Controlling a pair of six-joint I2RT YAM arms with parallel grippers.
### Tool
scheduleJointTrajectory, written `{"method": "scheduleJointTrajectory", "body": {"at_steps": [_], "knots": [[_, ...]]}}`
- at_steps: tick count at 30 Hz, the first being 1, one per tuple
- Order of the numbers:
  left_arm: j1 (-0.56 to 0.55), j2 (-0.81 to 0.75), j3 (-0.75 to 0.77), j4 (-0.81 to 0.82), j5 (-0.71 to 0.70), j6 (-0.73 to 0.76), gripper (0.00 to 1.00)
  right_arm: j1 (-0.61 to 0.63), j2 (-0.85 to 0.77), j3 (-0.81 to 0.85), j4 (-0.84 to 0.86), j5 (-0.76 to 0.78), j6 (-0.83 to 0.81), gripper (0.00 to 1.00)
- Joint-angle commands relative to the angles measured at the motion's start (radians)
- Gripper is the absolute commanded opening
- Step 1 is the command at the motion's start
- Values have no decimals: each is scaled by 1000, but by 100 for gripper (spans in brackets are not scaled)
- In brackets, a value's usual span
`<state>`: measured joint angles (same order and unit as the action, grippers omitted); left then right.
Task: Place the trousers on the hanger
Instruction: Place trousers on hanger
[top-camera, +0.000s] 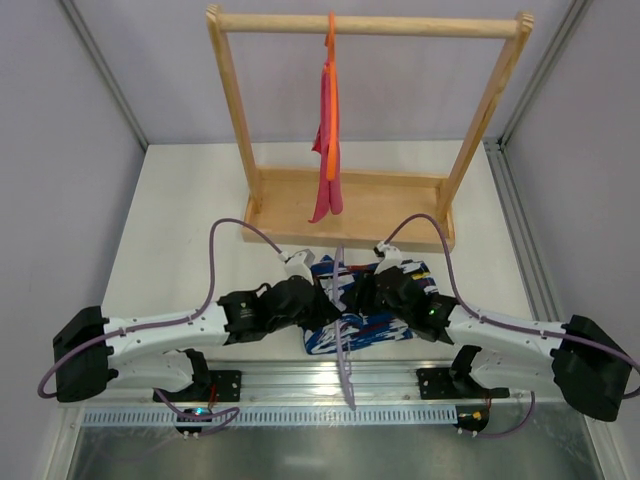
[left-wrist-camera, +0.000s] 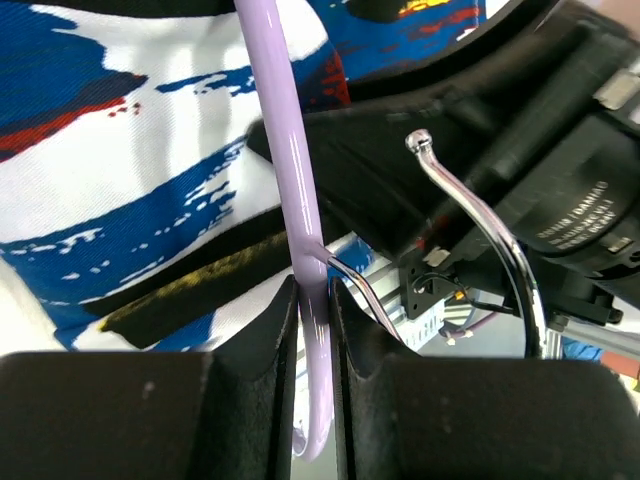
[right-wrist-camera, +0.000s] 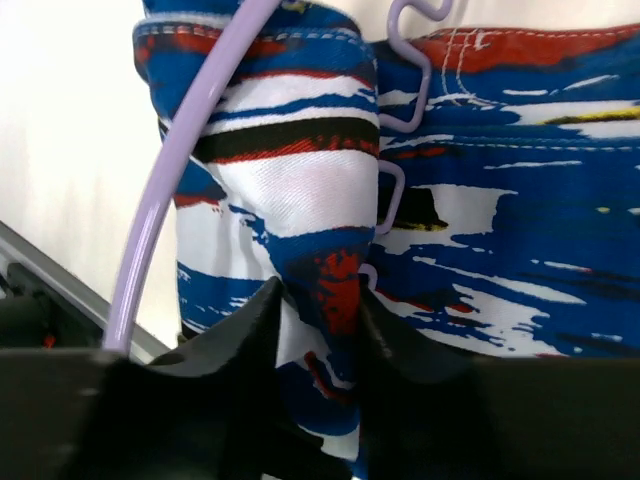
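Observation:
The trousers (top-camera: 352, 328), in a blue, white, red and black print, lie bunched on the table between my two grippers. The pale lilac hanger (top-camera: 342, 335) stands on edge across them, its end reaching over the near rail. My left gripper (top-camera: 318, 305) is shut on the hanger's lilac bar (left-wrist-camera: 312, 330); its silver hook (left-wrist-camera: 480, 230) shows to the right. My right gripper (top-camera: 368, 292) is closing on a fold of the trousers (right-wrist-camera: 325, 300), beside the hanger's wavy bar (right-wrist-camera: 395, 130) and its curved arm (right-wrist-camera: 160, 180).
A wooden rack (top-camera: 350, 200) stands at the back of the table. An orange hanger with pink cloth (top-camera: 329, 130) hangs from its top rail. A metal rail (top-camera: 300, 385) runs along the near edge, with walls left and right.

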<state>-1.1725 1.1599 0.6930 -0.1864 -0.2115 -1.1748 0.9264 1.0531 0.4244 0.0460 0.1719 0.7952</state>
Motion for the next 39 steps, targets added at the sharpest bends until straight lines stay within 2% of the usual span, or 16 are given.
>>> {"method": "scheduleJointTrajectory", "body": {"at_steps": [1, 3, 4, 7, 9, 12, 14, 18, 22, 25, 28, 30, 33, 35, 37, 39], "knots": [[7, 3, 34, -146, -144, 30, 0, -6, 53, 37, 124, -65, -28, 31], [7, 14, 65, -267, -196, -23, 0, -4, 38, -19, 146, -49, 34, 11], [8, 12, 72, -295, -231, -37, 0, 2, 13, -51, 152, -11, 68, 4], [10, 6, 95, -416, -293, -92, 0, 54, -134, -194, 155, 88, 171, 4], [8, -3, 99, -465, -313, -120, 0, 83, -252, -261, 95, 118, 200, 4], [10, -12, 103, -501, -357, -141, 0, 101, -385, -326, 17, 158, 236, 4], [10, -16, 103, -499, -371, -143, 0, 115, -418, -361, -4, 166, 263, 4], [10, -5, 115, -521, -390, -157, 0, 178, -478, -354, -122, 265, 329, 4], [10, -8, 122, -593, -419, -190, 0, 255, -550, -297, -343, 417, 433, 4], [11, -28, 105, -610, -430, -195, 0, 259, -593, -253, -385, 472, 400, 4], [11, -51, 86, -576, -410, -187, 0, 259, -590, -176, -435, 531, 360, 4], [11, -74, 51, -440, -369, -115, 0, 258, -547, -127, -442, 557, 334, 4], [16, -83, 14, -335, -260, -133, 0, 240, -420, -79, -419, 586, 260, 4], [36, -80, -30, -242, -166, -155, 0, 226, -349, -37, -462, 606, 257, 4], [48, -65, -35, -231, -131, -175, 0, 226, -279, -21, -463, 603, 254, 4], [48, -48, 0, -307, -164, -160, 0, 229, -268, -42, -410, 545, 236, 4]]}}
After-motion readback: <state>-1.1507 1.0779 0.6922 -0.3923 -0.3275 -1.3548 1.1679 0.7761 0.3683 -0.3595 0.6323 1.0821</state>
